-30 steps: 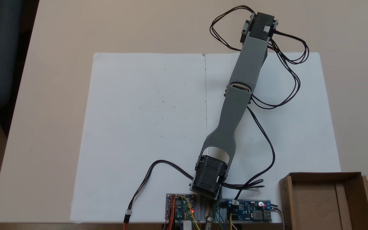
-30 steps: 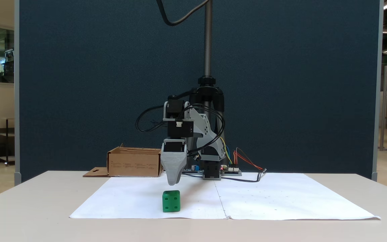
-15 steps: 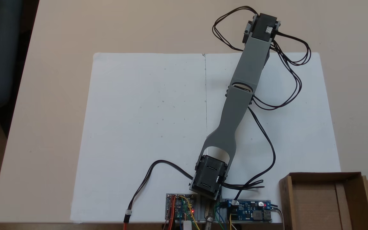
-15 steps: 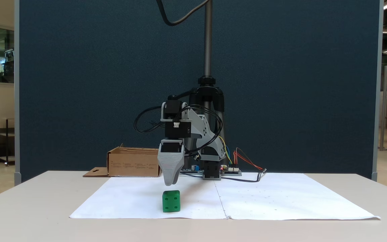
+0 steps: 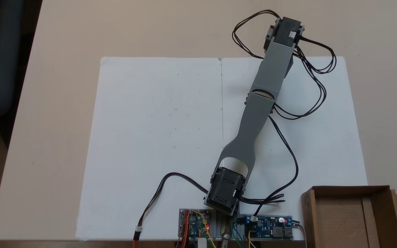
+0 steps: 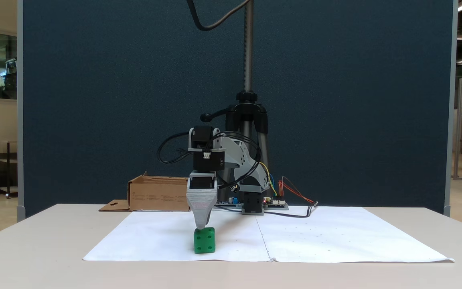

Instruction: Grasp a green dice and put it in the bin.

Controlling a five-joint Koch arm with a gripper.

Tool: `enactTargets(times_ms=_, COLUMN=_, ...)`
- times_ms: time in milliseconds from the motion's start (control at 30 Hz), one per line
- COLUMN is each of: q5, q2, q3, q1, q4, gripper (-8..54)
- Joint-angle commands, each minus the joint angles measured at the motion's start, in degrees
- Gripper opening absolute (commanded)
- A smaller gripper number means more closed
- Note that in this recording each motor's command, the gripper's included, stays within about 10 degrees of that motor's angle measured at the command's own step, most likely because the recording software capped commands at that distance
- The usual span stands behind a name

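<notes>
I have the gripper (image 6: 201, 227) hanging nose-down over the green dice (image 6: 204, 240), its grey tip at the dice's top edge and a little left of centre in the front-facing fixed view; whether it touches I cannot say. Only one grey jaw faces that camera with the other behind it, so I cannot tell whether the jaws stand apart or together. The dice sits on the near part of the white paper sheet (image 6: 335, 237), near its front edge, in the left half as that view shows it. The bin (image 6: 159, 195) stands left of centre beside the arm's base (image 6: 253, 200); from above, the cardboard box (image 5: 348, 215) lies at the bottom right corner, well apart from the wrist motor (image 5: 285, 31). My worry from here is the offset: if I go down with the jaws not straddling the cube, a tip could land on its top face and push it away or tip it over. The rounded edges may also let it squirt out of a skewed pinch.
</notes>
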Motion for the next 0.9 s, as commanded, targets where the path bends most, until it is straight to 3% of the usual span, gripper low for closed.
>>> enactTargets(times_ms=0, q5=-5.3, q2=1.7, q3=-3.1, q1=0.7, q4=0.8, gripper=48.3)
enactTargets(times_ms=867, q5=-4.7, q2=-1.4, q3=-4.0, q1=-0.3, q4=-5.5, gripper=48.5)
